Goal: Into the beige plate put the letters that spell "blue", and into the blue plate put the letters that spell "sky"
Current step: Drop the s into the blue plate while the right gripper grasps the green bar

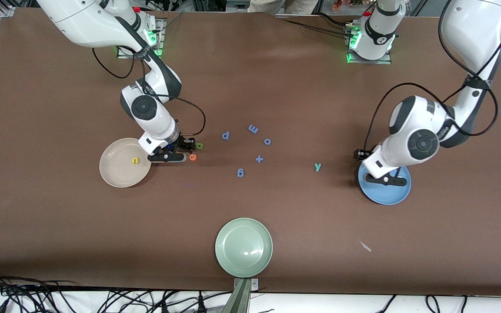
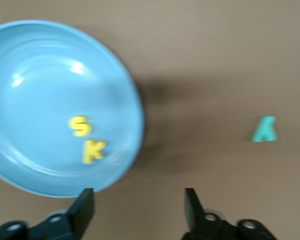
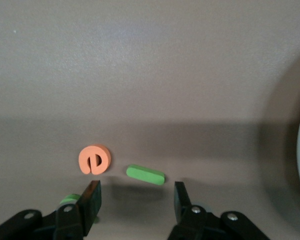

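Table (image 1: pixel 250 87): brown cloth, both arms reaching in from their bases.

Plates. Pale green plate (image 1: pixel 244 247) sits nearest the front camera, bare. Beige plate (image 1: pixel 120 171) lies toward the right arm's end and holds only the yellow "u" (image 1: pixel 135 160). Blue plate (image 1: pixel 385 193) lies toward the left arm's end; the left wrist view shows the yellow "s" (image 2: pixel 79 126) and yellow "k" (image 2: pixel 93 151) lying in it, close together.

Grippers. Left gripper (image 2: pixel 139 207) hangs over the blue plate's rim, jaws spread apart, nothing between them. Right gripper (image 3: pixel 136 200) is low at the table just beside the beige plate, jaws parted and empty, the light green "l" (image 3: pixel 146 174) lying flat just ahead of the gap.

Loose letters. Orange "e" (image 1: pixel 193 157) lies beside the "l" on the table. Green "b" (image 1: pixel 199 146) sits next to the right gripper, slightly farther from the front camera than the "e". Teal "y" (image 1: pixel 318 166) rests on the cloth between the blue plate and the all-blue letters (image 1: pixel 250 150) scattered mid-table.

Step, as judged: "sky" is two of three done; "blue" is one of four.

Next calls for: left gripper to cross to the "y", descend, pinch. Right gripper needs to straddle the thin "l" squarely before closing; the "e" is close enough to get nudged.
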